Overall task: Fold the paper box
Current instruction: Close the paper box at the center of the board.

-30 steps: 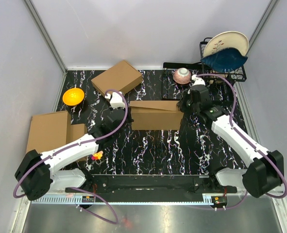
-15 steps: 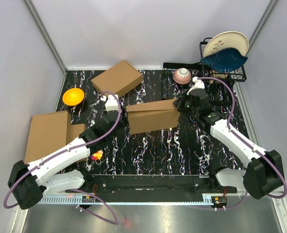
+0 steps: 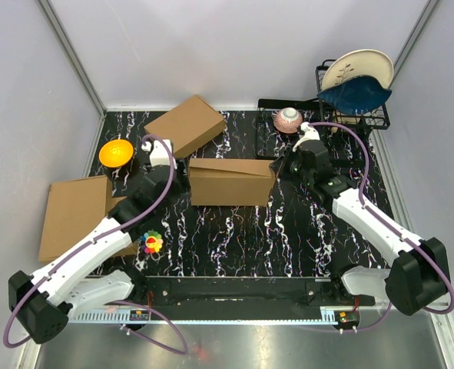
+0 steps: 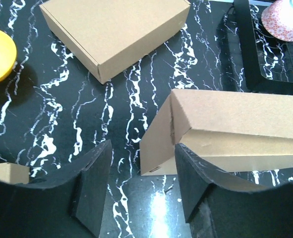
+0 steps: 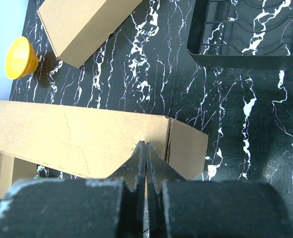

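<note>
The paper box (image 3: 230, 181) lies in the middle of the table as a long, low brown carton. In the left wrist view its left end (image 4: 158, 144) faces me, with its top panel (image 4: 235, 111) running off right. My left gripper (image 3: 174, 181) hangs open at that end, its fingers (image 4: 94, 183) apart with part of the box between them. My right gripper (image 3: 279, 171) is shut at the box's right end. Its pinched fingertips (image 5: 146, 147) rest against the top panel (image 5: 72, 139) beside the end flap (image 5: 186, 148).
A compact brown box (image 3: 184, 124) sits behind the paper box, an orange bowl (image 3: 116, 152) to its left. A flat tan cardboard slab (image 3: 74, 215) lies at the left edge. A small colourful toy (image 3: 153, 243) lies near the front. Pink cup (image 3: 289, 119) and dish rack (image 3: 353, 108) stand back right.
My left gripper has opened, let go of the box and drawn back to the left. The box has shifted left and settled level. My right gripper stayed shut and followed it.
</note>
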Tool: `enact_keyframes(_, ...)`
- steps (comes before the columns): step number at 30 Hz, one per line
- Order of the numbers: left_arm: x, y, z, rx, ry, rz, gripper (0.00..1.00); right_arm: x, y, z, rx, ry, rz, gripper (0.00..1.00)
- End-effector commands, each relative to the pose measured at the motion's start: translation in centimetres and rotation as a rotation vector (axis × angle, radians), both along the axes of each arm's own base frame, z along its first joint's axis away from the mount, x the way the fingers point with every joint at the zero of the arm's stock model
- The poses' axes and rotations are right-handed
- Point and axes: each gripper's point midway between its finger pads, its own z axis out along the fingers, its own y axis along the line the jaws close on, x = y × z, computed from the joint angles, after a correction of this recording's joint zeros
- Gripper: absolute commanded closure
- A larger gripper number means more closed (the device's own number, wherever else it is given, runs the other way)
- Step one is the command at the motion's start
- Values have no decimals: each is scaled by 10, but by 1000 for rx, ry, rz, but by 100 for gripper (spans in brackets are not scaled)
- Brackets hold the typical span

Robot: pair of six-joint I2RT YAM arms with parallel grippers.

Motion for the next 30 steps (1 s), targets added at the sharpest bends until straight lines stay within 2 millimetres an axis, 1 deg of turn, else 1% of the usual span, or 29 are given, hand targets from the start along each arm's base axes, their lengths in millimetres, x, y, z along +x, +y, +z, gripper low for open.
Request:
enact_keyframes(1,0,9,24,21,-62,-19,41,-25,-31,-62,-167,215,-49,100)
enact_keyframes(2,-4,6,25,5,-65,-54,40,-25,-31,-61,-169,214,-49,100)
enact_keyframes(4,-10,1,16,3,-48,-98,37,-22,-30,-55,-162,202,-49,100)
enact_keyframes(7,-17,3,9,-3,-31,-109,36,-18,-28,-48,-155,191,-48,100)
enact_keyframes(10,-22,11,12,-7,-42,-90,35,-17,-27,-45,-154,190,-48,100)
enact_keyframes(12,-27,17,19,-2,-59,-85,35,-16,-27,-45,-157,192,-49,100)
enact_keyframes(15,-30,32,22,5,-67,-22,35,-15,-26,-43,-153,191,-53,100)
enact_keyframes(16,-30,42,25,11,-78,29,35,-15,-26,-44,-152,193,-50,100)
enact_keyframes(19,-29,53,35,-52,-128,111,35,-15,-25,-43,-148,193,-49,100)
enact_keyframes(20,-26,51,49,-110,-180,115,35,-15,-26,-41,-146,187,-51,100)
enact_keyframes(21,-24,47,55,-139,-206,105,35,-15,-26,-41,-148,188,-51,100)
enact_keyframes(22,-22,39,62,-174,-231,71,36,-16,-27,-41,-149,187,-52,100)
enact_keyframes(23,-15,29,77,-225,-285,50,36,-15,-27,-39,-149,182,-52,100)
enact_keyframes(25,-7,11,90,-273,-313,-15,40,-15,-28,-37,-152,181,-53,100)
enact_keyframes(26,3,-2,101,-297,-327,-37,41,-15,-27,-37,-155,181,-52,100)
enact_keyframes(28,12,-22,112,-321,-332,-100,44,-16,-28,-39,-156,185,-52,100)
enact_keyframes(29,22,-35,119,-333,-342,-127,48,-16,-27,-37,-155,181,-49,100)
enact_keyframes(30,26,-43,120,-339,-343,-150,50,-16,-27,-37,-153,182,-48,100)
